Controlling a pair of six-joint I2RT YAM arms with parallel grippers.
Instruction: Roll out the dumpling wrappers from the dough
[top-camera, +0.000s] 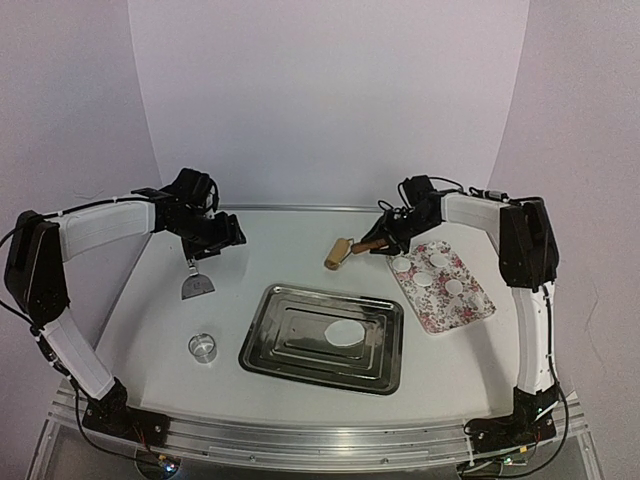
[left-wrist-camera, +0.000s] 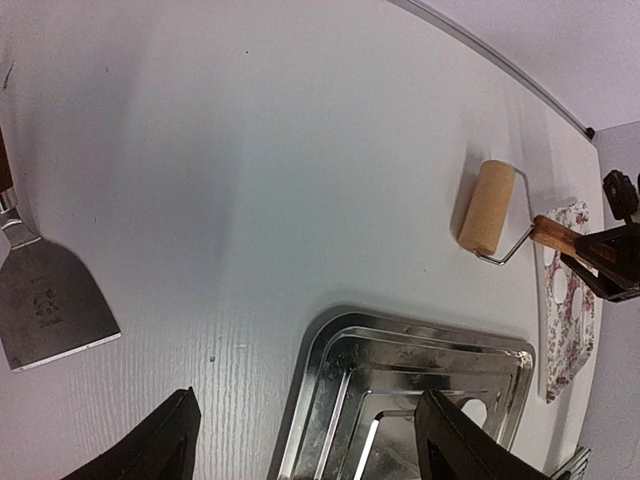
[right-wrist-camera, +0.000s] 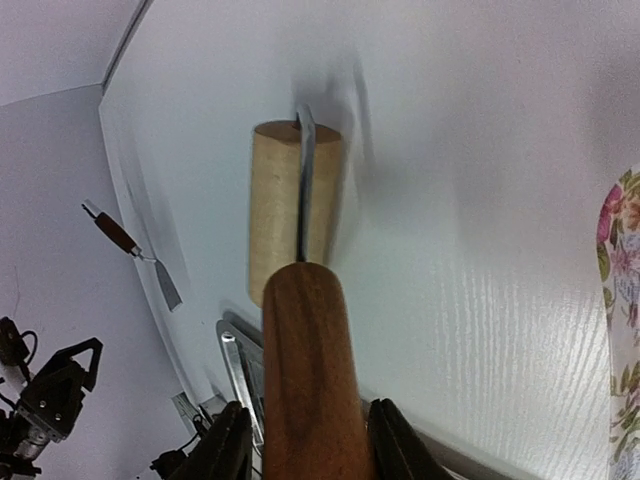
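Note:
Several dumpling wrappers (top-camera: 422, 278), small white discs, lie on the floral plate (top-camera: 470, 305) at the right. An oval piece of white dough (top-camera: 346, 332) lies in the steel tray (top-camera: 270, 350). The wooden roller (top-camera: 338, 254) rests on the table behind the tray. Its brown handle (right-wrist-camera: 310, 350) sits between the fingers of my right gripper (right-wrist-camera: 308, 408), which is closed on it. My left gripper (left-wrist-camera: 308, 400) hovers open and empty over the table near the tray's far left corner (left-wrist-camera: 330, 350). The metal scraper (left-wrist-camera: 50, 300) lies on the table to its left.
A clear ring cutter (top-camera: 203, 347) stands on the table left of the tray. The scraper (top-camera: 196, 285) lies just in front of the left gripper (top-camera: 212, 238). The floral plate's edge (right-wrist-camera: 625, 300) is close to the right of the roller barrel (right-wrist-camera: 290, 190).

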